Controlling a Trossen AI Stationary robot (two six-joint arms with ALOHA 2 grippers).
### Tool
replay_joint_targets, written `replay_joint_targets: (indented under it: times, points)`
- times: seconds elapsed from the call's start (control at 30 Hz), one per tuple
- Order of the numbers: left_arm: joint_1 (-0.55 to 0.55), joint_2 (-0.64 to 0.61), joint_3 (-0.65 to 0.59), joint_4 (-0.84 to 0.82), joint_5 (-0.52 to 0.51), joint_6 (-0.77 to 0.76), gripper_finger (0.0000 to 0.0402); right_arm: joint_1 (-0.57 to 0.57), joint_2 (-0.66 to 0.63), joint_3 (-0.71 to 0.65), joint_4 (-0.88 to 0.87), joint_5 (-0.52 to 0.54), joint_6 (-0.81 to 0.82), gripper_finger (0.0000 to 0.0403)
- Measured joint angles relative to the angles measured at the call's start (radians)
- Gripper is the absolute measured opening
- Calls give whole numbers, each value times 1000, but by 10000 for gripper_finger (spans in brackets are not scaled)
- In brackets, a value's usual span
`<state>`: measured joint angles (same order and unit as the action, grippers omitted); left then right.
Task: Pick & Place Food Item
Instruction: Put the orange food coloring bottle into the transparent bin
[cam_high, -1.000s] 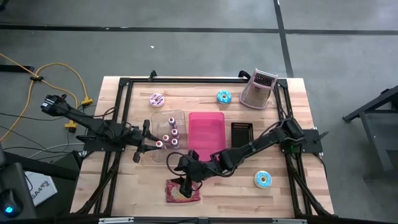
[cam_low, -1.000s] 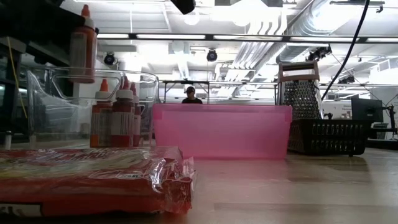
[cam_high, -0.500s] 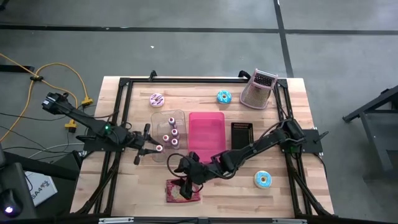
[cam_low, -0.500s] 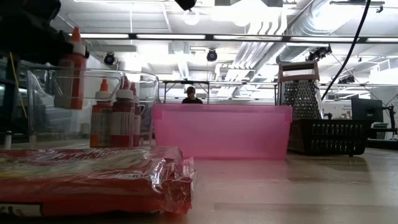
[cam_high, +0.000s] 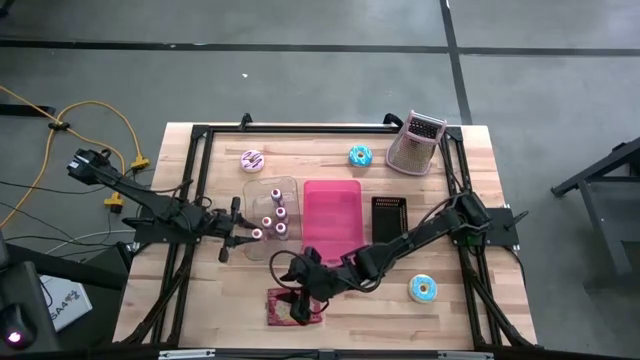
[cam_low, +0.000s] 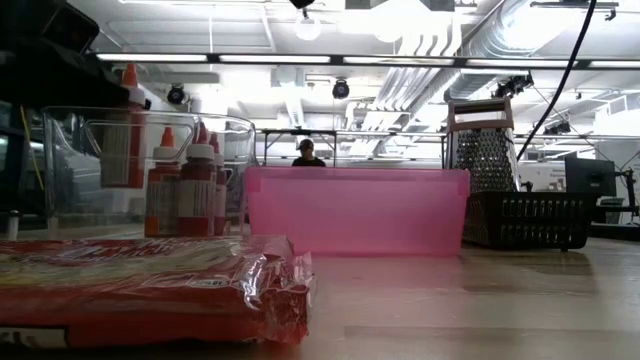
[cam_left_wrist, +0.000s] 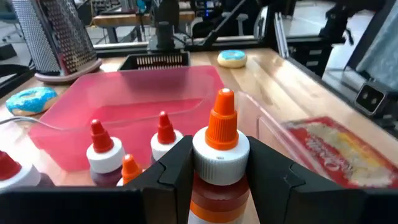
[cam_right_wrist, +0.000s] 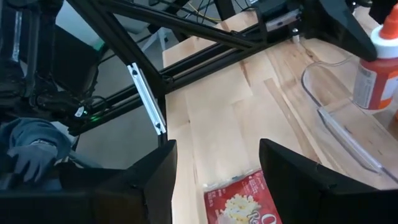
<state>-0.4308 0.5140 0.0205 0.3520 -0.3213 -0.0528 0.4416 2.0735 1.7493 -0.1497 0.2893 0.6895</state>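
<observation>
The left gripper (cam_left_wrist: 219, 180) squeezes an orange-capped bottle (cam_left_wrist: 219, 163) over the clear bin (cam_high: 262, 222), while the right gripper (cam_high: 292, 303) hangs half open, holding nothing, over the red snack bag (cam_high: 283, 310).

A wooden table (cam_high: 500, 250) with a black frame stands on a grey concrete floor (cam_high: 300, 80), where yellow cables (cam_high: 95, 110) trail nearby. Beyond the table, fluorescent strip lights (cam_low: 290, 58) and ducts (cam_low: 440, 40) line the ceiling; a person (cam_low: 306, 152) sits far behind it.
</observation>
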Motion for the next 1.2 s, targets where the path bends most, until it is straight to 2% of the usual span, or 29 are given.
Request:
replay_joint_targets:
  times: [0.67,0.83,1.0,1.2]
  points:
    - [2,0,18,-43,-137,-37,128,-1,0,0,4,0,-2,215]
    - [-39,-5,19,-36,-191,-54,128,-1,0,0,4,0,-4,215]
    - [-85,-18,21,-61,-291,-56,128,-1,0,0,3,0,-4,215]
    - [-113,-16,21,-110,-311,-106,129,-1,0,0,3,0,-5,215]
